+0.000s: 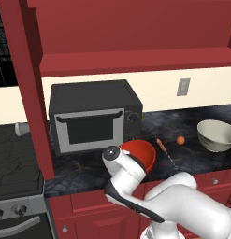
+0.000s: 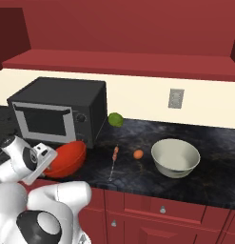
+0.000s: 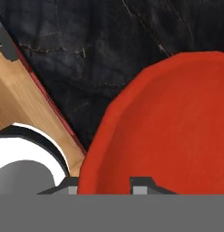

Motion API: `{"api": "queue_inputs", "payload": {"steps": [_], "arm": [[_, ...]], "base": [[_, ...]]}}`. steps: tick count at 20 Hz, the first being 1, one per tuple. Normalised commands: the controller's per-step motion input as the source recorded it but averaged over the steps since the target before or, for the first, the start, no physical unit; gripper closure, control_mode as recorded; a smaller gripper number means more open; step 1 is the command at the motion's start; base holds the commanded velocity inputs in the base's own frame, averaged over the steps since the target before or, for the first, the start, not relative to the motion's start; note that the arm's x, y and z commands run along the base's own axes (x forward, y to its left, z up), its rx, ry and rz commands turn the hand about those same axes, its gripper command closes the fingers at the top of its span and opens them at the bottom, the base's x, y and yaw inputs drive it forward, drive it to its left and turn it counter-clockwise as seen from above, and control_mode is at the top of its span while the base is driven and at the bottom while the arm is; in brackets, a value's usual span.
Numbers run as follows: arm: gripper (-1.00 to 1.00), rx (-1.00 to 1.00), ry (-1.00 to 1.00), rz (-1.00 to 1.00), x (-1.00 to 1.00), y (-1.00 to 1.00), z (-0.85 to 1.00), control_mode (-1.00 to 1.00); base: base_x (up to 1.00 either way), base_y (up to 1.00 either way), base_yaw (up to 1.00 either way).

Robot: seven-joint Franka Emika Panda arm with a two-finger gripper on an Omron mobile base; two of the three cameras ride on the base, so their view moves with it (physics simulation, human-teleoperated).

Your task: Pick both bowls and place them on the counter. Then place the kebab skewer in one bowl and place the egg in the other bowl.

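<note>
Glossy red round bowl [image 3: 168,131] right at the gripper [image 3: 106,186], rim between the finger tips, sitting tilted near front edge of the dark marbled stone counter [image 1: 191,158], by the black microwave [image 1: 91,114]. Grip state: can't tell, clamped or letting go. Risk: tilted bowl rocking or sliding off the front edge once released.

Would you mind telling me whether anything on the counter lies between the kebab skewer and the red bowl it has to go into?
Nothing visible does. The kebab skewer lies on the counter just right of the red bowl, with bare stone between them. The egg and cream bowl sit on the skewer's far side.
</note>
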Motion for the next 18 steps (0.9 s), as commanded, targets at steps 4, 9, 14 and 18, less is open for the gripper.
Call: {"api": "queue_inputs", "payload": {"steps": [4,9,14,18], "arm": [[-1.00,0.07,0.00,0.00,0.01,-0.39,0.00,-1.00],[-1.00,0.04,-0.02,0.00,0.00,-0.20,0.00,-1.00],[-1.00,0.00,-0.10,-0.04,-0.33,-0.05,0.24,-1.00],[-1.00,0.00,-0.05,-0.12,-0.36,-0.04,0.52,-1.00]], "base": [[0.00,0.00,0.00],[0.00,0.00,0.00],[0.00,0.00,0.00],[0.00,0.00,0.00]]}}
